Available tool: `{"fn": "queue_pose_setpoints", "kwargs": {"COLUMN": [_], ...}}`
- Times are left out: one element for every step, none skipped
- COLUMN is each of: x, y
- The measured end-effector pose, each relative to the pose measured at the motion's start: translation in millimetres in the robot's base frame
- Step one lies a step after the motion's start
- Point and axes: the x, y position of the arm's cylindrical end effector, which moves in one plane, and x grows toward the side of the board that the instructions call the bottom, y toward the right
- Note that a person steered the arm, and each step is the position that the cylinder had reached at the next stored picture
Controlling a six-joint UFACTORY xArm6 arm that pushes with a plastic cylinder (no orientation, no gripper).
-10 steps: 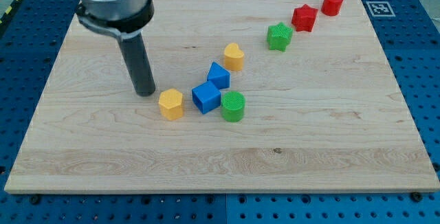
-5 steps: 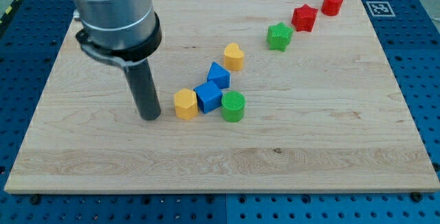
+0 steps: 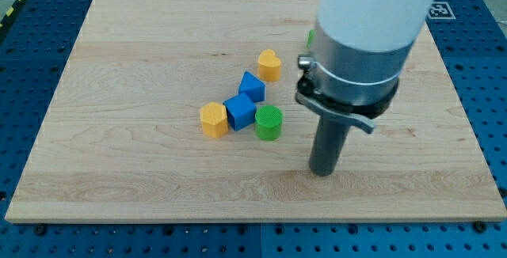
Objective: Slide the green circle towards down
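Single camera view of the wooden surface. My tip rests on the board to the right of the green circle and slightly nearer the view's bottom, apart from it; the arm carries no gripper, only the rod, so nothing is held. The green circle lies near the board's centre, touching or all but touching a blue cube on its left, which in turn abuts a yellow hexagonal block; a blue triangle sits just beyond, and a yellow heart-shaped block farther still. The arm's body hides much of the far right of the board, with only a sliver of another green block showing at its edge. Risks, as judged: the tip stands on the wrong side for a downward push, so a direct approach would drive the circle leftward into the blue cube and disturb the chain. Reaching the circle's far side means passing close to the blue triangle, which may be clipped. An off-centre contact on the round block would likely send it sideways.
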Motion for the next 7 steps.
{"fn": "queue_pose_setpoints", "kwargs": {"x": [-34.8,-73.8,-78.2,-87.6,-87.6,-72.3,-42.6], "y": [2.5,-0.3,-1.0,-24.1,-47.2,-48.4,-48.4]}}
